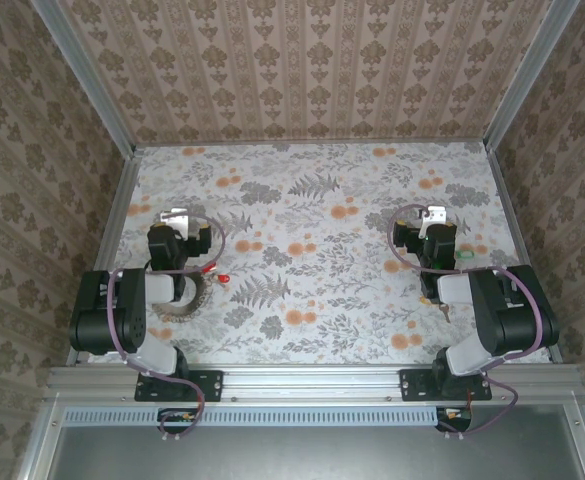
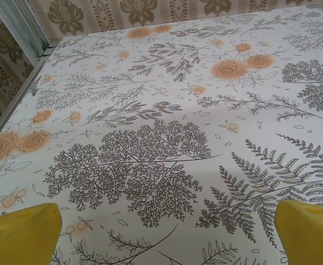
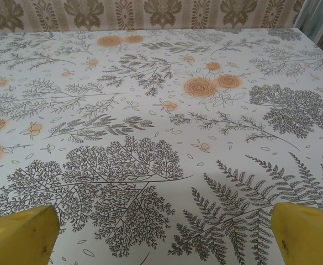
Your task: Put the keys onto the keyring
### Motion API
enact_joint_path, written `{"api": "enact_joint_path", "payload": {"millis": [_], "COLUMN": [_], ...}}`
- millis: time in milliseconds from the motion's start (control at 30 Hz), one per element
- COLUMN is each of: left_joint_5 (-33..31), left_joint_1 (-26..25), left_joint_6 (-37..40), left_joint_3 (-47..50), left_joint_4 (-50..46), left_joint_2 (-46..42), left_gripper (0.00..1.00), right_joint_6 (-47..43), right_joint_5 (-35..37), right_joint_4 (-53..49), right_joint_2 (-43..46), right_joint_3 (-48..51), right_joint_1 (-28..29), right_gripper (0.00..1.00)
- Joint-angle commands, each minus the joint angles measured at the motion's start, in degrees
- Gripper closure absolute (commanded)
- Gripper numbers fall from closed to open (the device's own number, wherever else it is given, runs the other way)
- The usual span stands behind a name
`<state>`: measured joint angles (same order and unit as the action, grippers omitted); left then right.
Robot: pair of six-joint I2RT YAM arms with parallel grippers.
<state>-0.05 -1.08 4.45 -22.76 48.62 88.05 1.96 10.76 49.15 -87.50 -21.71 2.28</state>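
Both my grippers stand wide open and hold nothing. My left gripper [image 1: 177, 216] points toward the far wall over the left part of the flowered table [image 1: 312, 190]. From its wrist I see my yellow fingertips [image 2: 20, 234] at the two near corners, with bare cloth between them. My right gripper [image 1: 434, 215] points the same way over the right part, its yellow fingertips [image 3: 17, 234] spread just as far above the printed ferns. The keyring [image 1: 190, 300] lies on the table at the near left, behind my left gripper and partly under that arm. The part of the chain I can see curves in an arc whose long axis runs roughly left to right. A red-headed key [image 1: 223, 277] lies just right of the chain's far end, apart from my fingers. It seems to lie left to right with its red head on the right, though it is too small for me to be sure. A green-headed key [image 1: 465, 257] lies at the right side of the table, just right of my right wrist, and I cannot tell which way it points.
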Motion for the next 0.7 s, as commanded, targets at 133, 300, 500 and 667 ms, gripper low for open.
{"api": "enact_joint_path", "payload": {"millis": [133,300,500,667], "left_joint_5": [0.1,1.2,-1.0,-2.4], "left_joint_1": [0.2,-0.2,-0.6,-0.2], "left_joint_6": [-1.3,-0.2,-0.9,-4.2], "left_joint_3": [-0.6,0.7,5.8,3.3], "left_joint_4": [-0.1,1.9,7.6,-8.2], "left_joint_2": [-0.1,-0.7,-5.1,-15.4], "left_gripper": [0.0,0.0,0.0,0.0], "right_joint_6": [1.2,-0.2,-1.6,-0.6], "right_joint_5": [0.3,-2.5,-4.3,-4.1], "right_joint_4": [1.3,1.4,2.7,-11.7], "right_joint_2": [-0.1,0.0,1.5,8.5], "right_joint_3": [-0.8,-0.7,0.7,-3.6], "right_joint_1": [-0.2,0.0,0.6,0.7], "right_gripper": [0.0,0.0,0.0,0.01]}}
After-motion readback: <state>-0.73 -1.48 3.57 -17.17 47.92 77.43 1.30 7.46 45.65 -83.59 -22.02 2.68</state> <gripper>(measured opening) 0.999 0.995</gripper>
